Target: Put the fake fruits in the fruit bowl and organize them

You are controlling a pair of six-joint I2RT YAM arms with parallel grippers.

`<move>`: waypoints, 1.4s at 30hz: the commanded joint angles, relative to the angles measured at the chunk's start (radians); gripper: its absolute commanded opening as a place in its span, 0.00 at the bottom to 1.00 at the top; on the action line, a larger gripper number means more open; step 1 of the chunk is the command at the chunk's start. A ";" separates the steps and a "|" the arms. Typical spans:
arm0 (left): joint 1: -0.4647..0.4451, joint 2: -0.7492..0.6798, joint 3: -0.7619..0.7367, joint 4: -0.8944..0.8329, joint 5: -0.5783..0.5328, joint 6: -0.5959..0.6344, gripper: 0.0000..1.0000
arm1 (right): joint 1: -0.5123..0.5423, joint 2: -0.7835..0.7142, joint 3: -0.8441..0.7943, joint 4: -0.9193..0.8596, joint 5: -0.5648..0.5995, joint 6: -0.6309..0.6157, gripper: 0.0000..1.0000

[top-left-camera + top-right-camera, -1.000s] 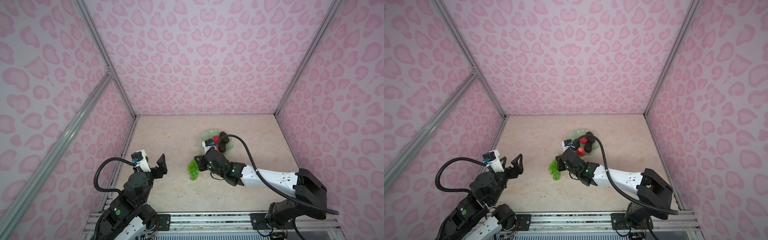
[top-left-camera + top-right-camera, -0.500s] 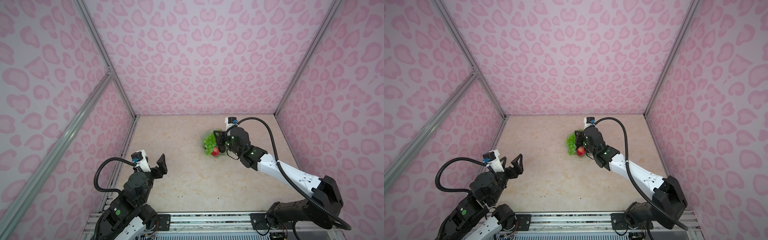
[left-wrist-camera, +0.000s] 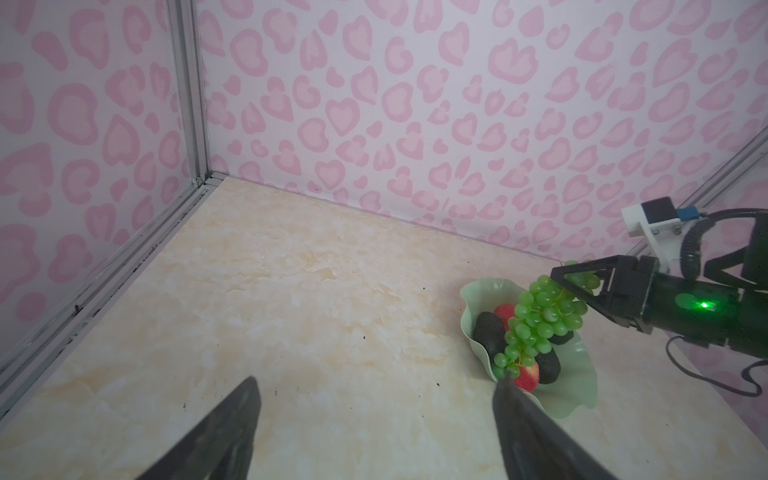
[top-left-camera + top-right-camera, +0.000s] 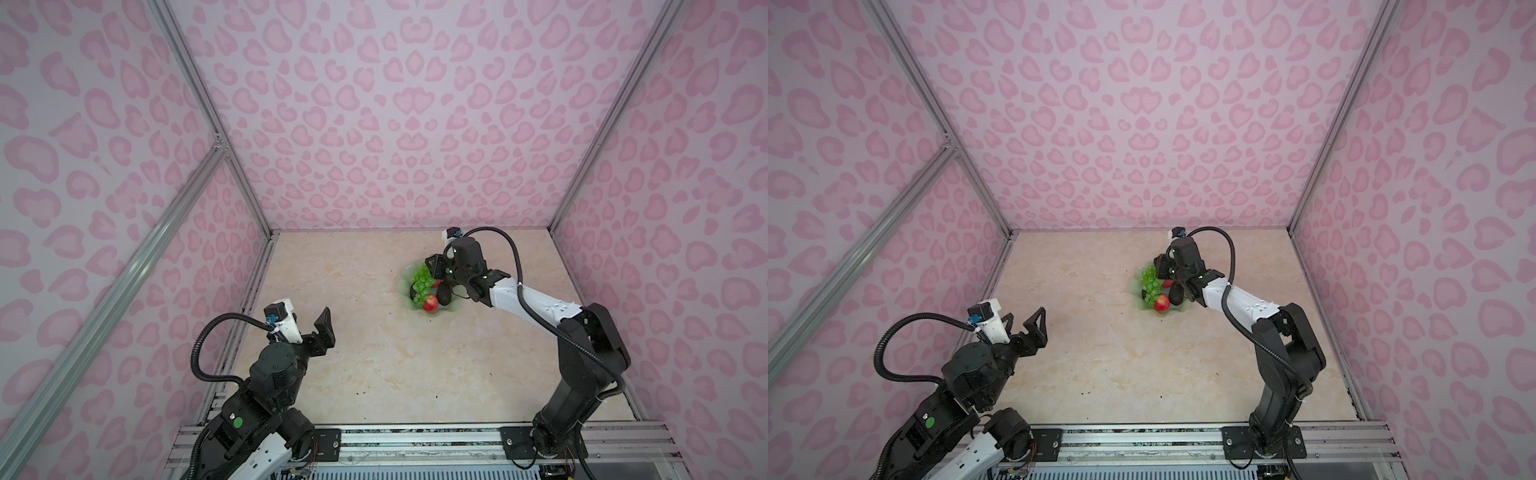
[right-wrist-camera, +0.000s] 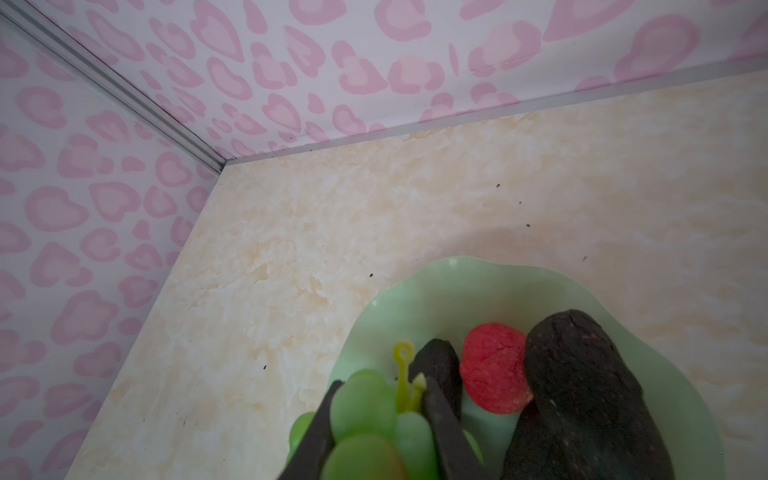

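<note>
My right claw pinches the grapes, which drape over an apple in the fruit bowl, right of centre in a top view. My left claw hangs spread, lower left.

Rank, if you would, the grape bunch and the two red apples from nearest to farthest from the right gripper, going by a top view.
1. The grape bunch: held by the right gripper, over the left side of the bowl.
2. The rear red apple: just beneath the gripper, half hidden.
3. The front red apple: by the bowl's front rim, farthest.
</note>
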State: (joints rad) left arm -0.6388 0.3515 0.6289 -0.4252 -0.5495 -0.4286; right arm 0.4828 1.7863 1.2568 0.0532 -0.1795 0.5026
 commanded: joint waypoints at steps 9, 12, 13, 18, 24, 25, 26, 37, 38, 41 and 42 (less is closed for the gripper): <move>0.001 0.023 0.003 0.006 -0.030 0.008 0.88 | -0.072 0.170 0.165 -0.045 -0.066 -0.090 0.76; 0.001 0.036 0.005 0.013 -0.037 0.014 0.88 | -0.074 0.127 0.159 -0.041 -0.064 -0.112 0.87; 0.001 0.041 0.005 0.019 -0.038 0.016 0.89 | -0.073 0.106 0.155 -0.041 -0.058 -0.116 0.91; 0.001 0.085 -0.016 0.109 -0.064 0.039 0.90 | -0.073 -0.085 0.043 -0.037 -0.004 -0.176 0.98; 0.017 0.252 -0.070 0.370 -0.195 0.171 0.96 | -0.073 -0.439 -0.272 -0.026 0.202 -0.256 0.98; 0.039 0.278 -0.099 0.445 -0.194 0.213 0.97 | -0.074 -0.497 -0.328 -0.015 0.272 -0.265 0.98; 0.071 0.297 -0.128 0.511 -0.179 0.244 0.98 | -0.074 -0.546 -0.385 0.001 0.341 -0.266 0.98; 0.522 0.493 -0.431 1.067 0.093 0.277 0.98 | -0.230 -0.672 -0.804 0.390 0.636 -0.461 0.98; 0.531 0.524 -0.439 1.091 0.122 0.280 0.98 | -0.237 -0.658 -0.821 0.441 0.638 -0.489 0.98; 0.546 0.639 -0.470 1.218 0.183 0.292 0.97 | -0.288 -0.606 -0.863 0.553 0.584 -0.510 0.98; 0.552 0.686 -0.471 1.250 0.195 0.302 0.97 | -0.315 -0.588 -0.886 0.610 0.542 -0.502 0.98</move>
State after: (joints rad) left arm -0.0978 0.9730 0.1677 0.6262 -0.4397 -0.1596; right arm 0.2035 1.1713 0.4023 0.4599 0.4061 0.0311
